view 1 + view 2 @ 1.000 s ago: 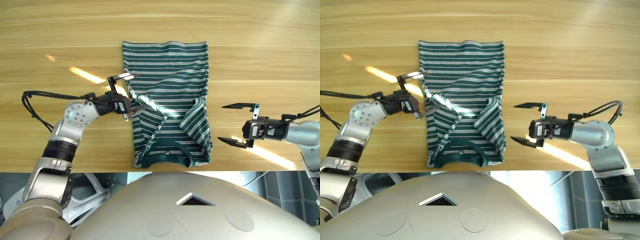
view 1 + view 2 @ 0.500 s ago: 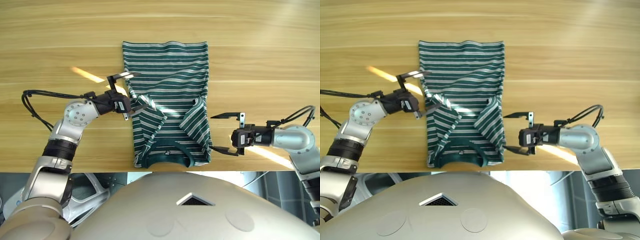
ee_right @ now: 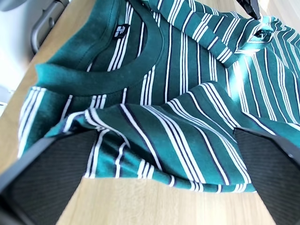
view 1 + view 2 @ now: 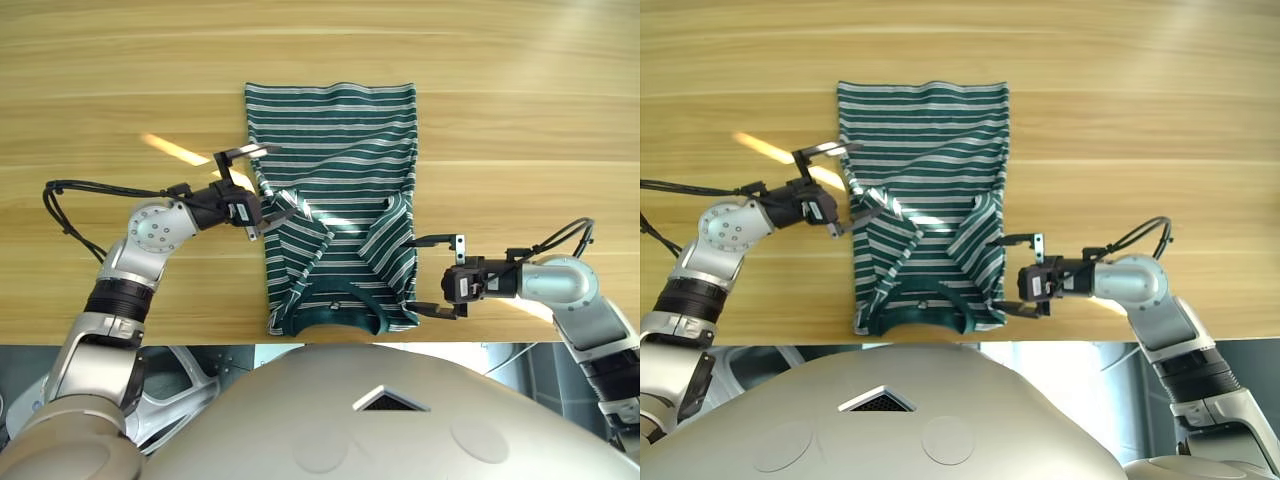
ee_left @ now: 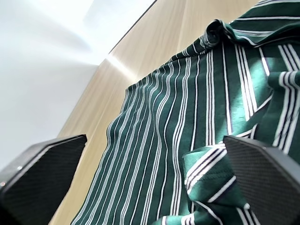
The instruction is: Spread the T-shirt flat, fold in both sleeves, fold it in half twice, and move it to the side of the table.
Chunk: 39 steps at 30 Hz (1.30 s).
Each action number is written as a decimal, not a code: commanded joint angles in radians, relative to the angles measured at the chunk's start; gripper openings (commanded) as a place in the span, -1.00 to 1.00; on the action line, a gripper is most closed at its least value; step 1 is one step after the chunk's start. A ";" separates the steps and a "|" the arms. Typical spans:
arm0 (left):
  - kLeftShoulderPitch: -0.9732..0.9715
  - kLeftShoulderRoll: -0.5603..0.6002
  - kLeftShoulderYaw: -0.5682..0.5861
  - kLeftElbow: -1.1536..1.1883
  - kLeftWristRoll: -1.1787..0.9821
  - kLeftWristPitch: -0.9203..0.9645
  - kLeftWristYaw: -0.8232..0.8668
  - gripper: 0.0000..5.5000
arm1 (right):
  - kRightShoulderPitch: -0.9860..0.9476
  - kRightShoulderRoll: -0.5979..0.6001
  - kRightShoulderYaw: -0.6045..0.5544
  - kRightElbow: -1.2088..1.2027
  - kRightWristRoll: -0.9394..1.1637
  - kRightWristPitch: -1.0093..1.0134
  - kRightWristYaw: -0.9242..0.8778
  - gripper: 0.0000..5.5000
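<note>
Green cloth with thin white stripes lies on the pale wooden table (image 4: 520, 120): the T-shirt (image 4: 335, 150), stretched lengthwise, its collar (image 4: 345, 305) toward me at the table's near edge and its hem on the far side. Both sleeves are already folded in. The left sleeve (image 4: 300, 235) and the right sleeve (image 4: 385, 235) slant across the chest toward each other, and the body beyond them lies flat and fairly smooth.

My left gripper (image 4: 277, 181) sits at the shirt's left edge, about halfway along it. Its jaws are spread wide and hold nothing. One finger reaches over the edge of the cloth on the hem side, the other ends over the fold of the left sleeve. I cannot tell whether either tip touches the fabric.

My right gripper (image 4: 411, 273) is at the shirt's right edge, near the shoulder, low over the table. Its jaws are also apart, with nothing clamped. In the right wrist view the folded sleeve and the shoulder edge lie between my two fingers (image 3: 51, 173), with bare wood just below the cloth.
</note>
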<state>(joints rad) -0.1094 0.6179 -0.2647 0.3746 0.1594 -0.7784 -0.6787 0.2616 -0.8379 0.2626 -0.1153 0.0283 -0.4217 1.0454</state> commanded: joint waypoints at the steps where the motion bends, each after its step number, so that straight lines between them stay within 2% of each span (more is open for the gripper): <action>1: 0.002 0.008 0.005 -0.006 -0.003 0.000 0.002 0.96 | -0.015 0.005 -0.005 -0.015 0.013 0.003 -0.006 0.94; 9: 0.000 0.007 0.004 0.000 -0.003 -0.002 0.002 0.96 | -0.048 0.039 0.034 0.009 -0.013 0.013 -0.006 0.94; 19: -0.006 0.000 0.001 0.008 0.010 0.000 0.010 0.96 | -0.069 0.023 0.098 0.118 -0.132 0.010 -0.022 0.94; 39: -0.039 0.003 -0.002 0.084 0.048 -0.026 0.030 0.96 | 0.001 -0.093 -0.001 0.028 -0.013 -0.007 -0.008 0.94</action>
<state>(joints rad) -0.1295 0.6156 -0.2657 0.4484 0.1940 -0.7974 -0.6576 0.2507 -0.9114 0.2818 -0.0732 0.0057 -0.4377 1.0253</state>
